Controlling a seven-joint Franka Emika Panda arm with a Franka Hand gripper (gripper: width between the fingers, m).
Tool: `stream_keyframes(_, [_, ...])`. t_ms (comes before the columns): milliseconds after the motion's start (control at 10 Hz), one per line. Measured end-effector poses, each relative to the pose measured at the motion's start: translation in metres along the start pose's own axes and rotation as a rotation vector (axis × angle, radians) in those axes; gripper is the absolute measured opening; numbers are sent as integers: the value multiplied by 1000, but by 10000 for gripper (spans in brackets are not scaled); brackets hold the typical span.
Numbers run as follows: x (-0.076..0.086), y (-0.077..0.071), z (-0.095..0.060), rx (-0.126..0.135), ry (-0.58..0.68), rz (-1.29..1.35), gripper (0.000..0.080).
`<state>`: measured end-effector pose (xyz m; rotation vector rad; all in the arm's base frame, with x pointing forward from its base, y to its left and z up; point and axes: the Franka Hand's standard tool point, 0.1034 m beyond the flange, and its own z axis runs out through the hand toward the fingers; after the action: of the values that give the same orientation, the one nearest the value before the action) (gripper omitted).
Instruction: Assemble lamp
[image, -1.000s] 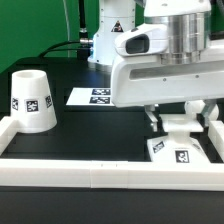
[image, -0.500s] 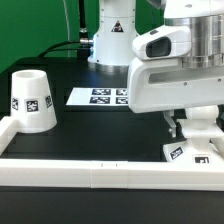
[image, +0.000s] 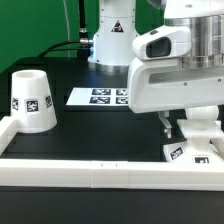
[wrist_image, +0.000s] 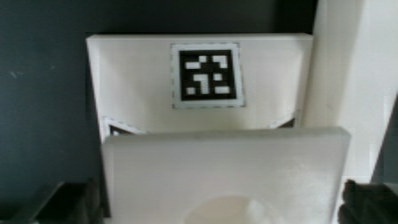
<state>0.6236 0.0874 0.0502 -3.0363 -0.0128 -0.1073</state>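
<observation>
My gripper (image: 198, 128) is at the exterior view's right, low over the table, open around the raised block of the small square lamp base (image: 190, 152). The base sits on the table by the front right corner of the white rail. In the wrist view the base's tagged flat part (wrist_image: 205, 75) lies beyond the raised block, and the dark fingers (wrist_image: 64, 200) flank that block on both sides. The cone-shaped shade (image: 31, 100) stands upright at the far left. The bulb is partly hidden behind my fingers.
The white rail (image: 100, 172) runs along the front edge and turns up both sides; in the wrist view it (wrist_image: 356, 80) runs right beside the base. The marker board (image: 97, 96) lies at the back middle, before the robot's pedestal.
Since one second ago my gripper has slid to the exterior view's right, taking the base with it toward the rail corner. Nothing but my opening fingers has moved in the last half second.
</observation>
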Motion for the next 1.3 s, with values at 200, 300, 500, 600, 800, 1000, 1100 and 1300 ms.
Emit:
stream_keyframes(200, [-12, 1, -3, -5, 7, -1, 694])
stream_keyframes(300, [-27, -6, -7, -8, 4, -1, 699])
stream_keyframes(500, [-65, -16, -22, -11, -5, 24, 699])
stream_keyframes(600, [-79, -19, -25, -7, -18, 30, 699])
stream_keyframes(800, [-102, -40, -34, -5, -28, 54, 699])
stream_keyframes(1000, [-123, -55, -30, -4, -21, 50, 699])
stream_keyframes(1100, [-123, -54, -29, -5, -28, 50, 699])
stream_keyframes(1300, [-123, -54, -29, -6, -44, 50, 699])
